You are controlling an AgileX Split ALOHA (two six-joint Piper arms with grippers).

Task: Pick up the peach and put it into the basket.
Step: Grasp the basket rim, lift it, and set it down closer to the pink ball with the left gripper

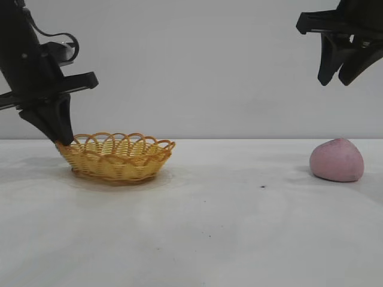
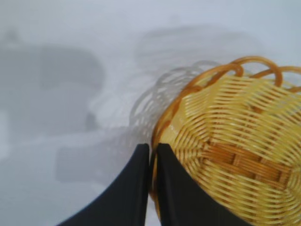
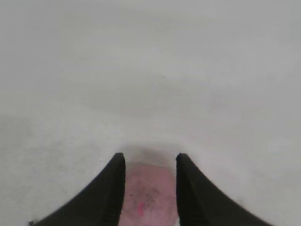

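The dusty-pink peach (image 1: 337, 160) lies on the white table at the right. My right gripper (image 1: 339, 76) hangs open well above it; in the right wrist view the peach (image 3: 149, 195) shows between the two spread fingers (image 3: 112, 188), far below them. The yellow-orange wicker basket (image 1: 117, 156) stands on the table at the left. My left gripper (image 1: 60, 141) is shut on the basket's left rim; in the left wrist view its fingertips (image 2: 152, 149) pinch the rim of the basket (image 2: 225, 155).
The white table (image 1: 227, 227) stretches bare between basket and peach, with a small dark speck (image 1: 262, 186) near the peach. A plain white wall stands behind.
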